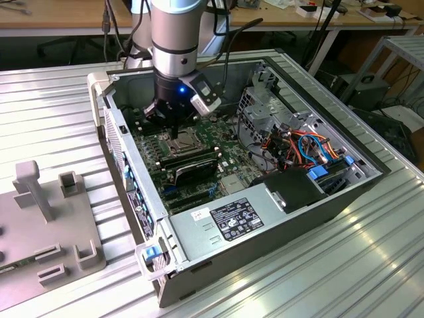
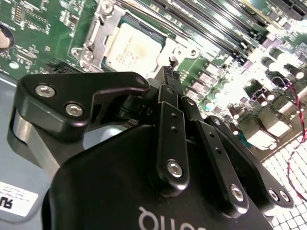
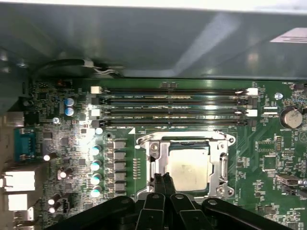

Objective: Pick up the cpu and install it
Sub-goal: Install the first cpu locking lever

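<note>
The arm (image 1: 173, 40) reaches down into an open computer case (image 1: 136, 172) that lies on a ribbed metal table (image 1: 53, 86). The gripper (image 1: 173, 132) hangs low over the motherboard (image 1: 156, 142), near the case wall on the exterior view's left.

In both wrist views the black fingers (image 3: 158, 191) are pressed together, with no gap showing between them and nothing pinched. The gripper (image 3: 163, 178) has its tips over the metal frame (image 3: 153, 153) of the socket, just beside one edge of the cpu (image 3: 189, 167). Whether the tips touch the frame cannot be told.

The cpu lies flat inside the socket, silver-grey top up, with the frame around all four sides. In the second wrist view the cpu (image 2: 132, 48) shows just beyond the gripper (image 2: 171, 64), apart from the fingertips.

Four long RAM slots (image 3: 172, 103) run side by side next to the socket, on the side away from the gripper. A row of small capacitors (image 3: 96, 165) stands beside the socket.

In the exterior view, coloured cables (image 1: 305, 142) bunch at the case's right, and a labelled grey power supply (image 1: 232, 222) fills the near end. A grey fixture (image 1: 46, 218) with upright posts sits on the table, at the left of the case.
</note>
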You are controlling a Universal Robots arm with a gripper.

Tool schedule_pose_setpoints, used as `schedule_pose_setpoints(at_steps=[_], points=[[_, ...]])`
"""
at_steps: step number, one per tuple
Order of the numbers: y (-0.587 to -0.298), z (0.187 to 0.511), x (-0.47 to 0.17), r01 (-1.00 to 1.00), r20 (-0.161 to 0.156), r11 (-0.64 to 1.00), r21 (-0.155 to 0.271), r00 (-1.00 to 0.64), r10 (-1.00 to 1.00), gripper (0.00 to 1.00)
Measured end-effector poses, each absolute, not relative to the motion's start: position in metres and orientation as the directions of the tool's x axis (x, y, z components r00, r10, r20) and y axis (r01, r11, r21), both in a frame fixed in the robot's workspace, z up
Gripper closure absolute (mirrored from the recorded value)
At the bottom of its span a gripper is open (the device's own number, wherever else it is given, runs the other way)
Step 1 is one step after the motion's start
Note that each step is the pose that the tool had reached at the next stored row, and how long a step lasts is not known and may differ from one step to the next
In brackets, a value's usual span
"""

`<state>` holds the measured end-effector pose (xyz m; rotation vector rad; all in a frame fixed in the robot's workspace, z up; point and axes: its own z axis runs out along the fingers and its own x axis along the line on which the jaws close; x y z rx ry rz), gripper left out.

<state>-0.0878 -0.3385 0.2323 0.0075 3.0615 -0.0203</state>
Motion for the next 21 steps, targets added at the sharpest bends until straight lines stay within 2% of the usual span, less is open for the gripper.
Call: schedule_pose_setpoints(at_steps=[21], points=[[-0.339, 0.232, -0.104, 0.006, -0.085, 1.000, -0.013, -0.996, 0.004, 0.89]])
